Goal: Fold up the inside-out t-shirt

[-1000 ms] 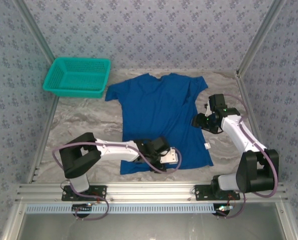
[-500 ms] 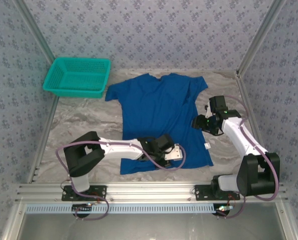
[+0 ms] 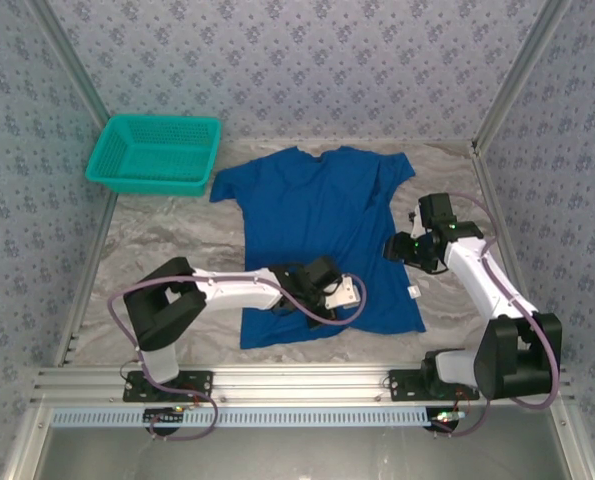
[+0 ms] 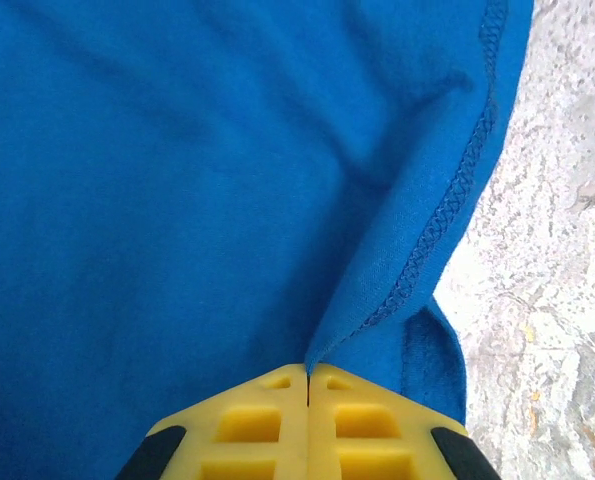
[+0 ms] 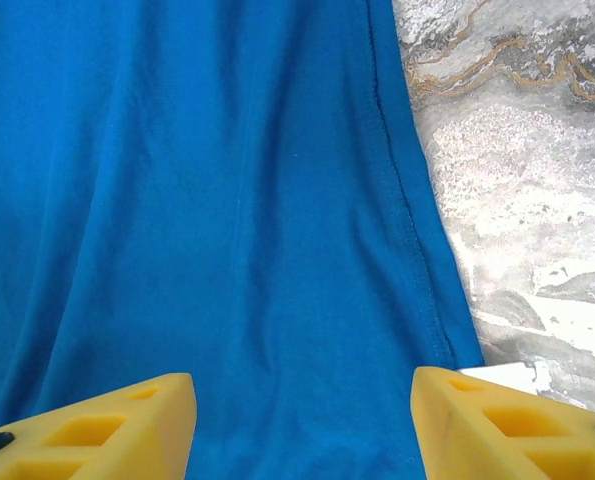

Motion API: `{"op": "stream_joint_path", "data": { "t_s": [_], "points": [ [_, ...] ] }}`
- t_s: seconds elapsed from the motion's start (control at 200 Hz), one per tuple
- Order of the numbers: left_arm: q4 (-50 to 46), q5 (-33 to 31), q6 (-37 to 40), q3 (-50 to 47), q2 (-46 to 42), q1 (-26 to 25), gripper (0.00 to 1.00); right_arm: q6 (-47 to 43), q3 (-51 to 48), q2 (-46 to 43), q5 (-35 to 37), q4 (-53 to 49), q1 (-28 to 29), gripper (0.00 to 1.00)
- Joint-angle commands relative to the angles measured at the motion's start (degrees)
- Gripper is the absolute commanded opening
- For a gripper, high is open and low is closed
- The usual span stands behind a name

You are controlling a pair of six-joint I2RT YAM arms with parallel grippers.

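The royal-blue t-shirt lies spread flat on the marble table, and the left gripper has its jaws pressed together on a pinch of the stitched hem; I think it should lift slowly so the seam does not slip out. The right gripper hangs with wide jaws over the shirt's right edge, holding nothing. The teal mesh basket stands well apart, blocking nothing.
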Motion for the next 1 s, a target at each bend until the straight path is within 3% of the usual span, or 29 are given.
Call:
{"op": "stream_joint_path", "data": {
  "t_s": [0.0, 0.12, 0.23, 0.33, 0.47, 0.575, 0.72, 0.889, 0.994],
  "points": [
    [-0.3, 2.7, -4.8, 0.9, -4.6, 2.1, 0.00, -2.9, 1.4, -5.4, -0.4, -3.0, 0.9, 0.61],
    [1.1, 0.3, -13.9, -0.2, -9.4, 5.3, 0.00, -7.3, -0.4, -15.3, -8.5, -1.7, 4.0, 0.62],
    [1.4, 0.3, -20.2, -0.4, -12.6, 8.9, 0.00, -9.0, -6.1, -25.4, -16.1, 5.2, 14.7, 0.62],
    [0.2, 0.5, -22.6, 1.0, -13.9, 11.5, 0.00, -7.1, -13.5, -30.7, -11.2, 15.2, 26.9, 0.59],
    [-2.5, 3.7, -23.1, 3.5, -13.4, 13.7, 0.00, -4.4, -28.5, -31.7, 3.7, 37.6, 42.7, 0.54],
    [-4.6, 5.3, -23.8, 5.7, -13.7, 15.0, 0.00, -6.9, -38.6, -26.0, 16.7, 57.9, 51.4, 0.49],
    [-8.3, 7.7, -24.8, 9.8, -14.7, 15.6, 0.00, -10.7, -37.1, -9.7, 26.5, 68.5, 55.7, 0.43],
    [-11.7, 8.0, -24.1, 11.5, -18.6, 15.8, 0.00, -10.3, -35.5, 4.5, 32.4, 82.8, 52.4, 0.38],
    [-9.8, 8.0, -25.1, 11.8, -22.5, 15.8, 0.00, -11.7, -32.0, 9.8, 37.2, 83.3, 51.2, 0.36]
  ]
}}
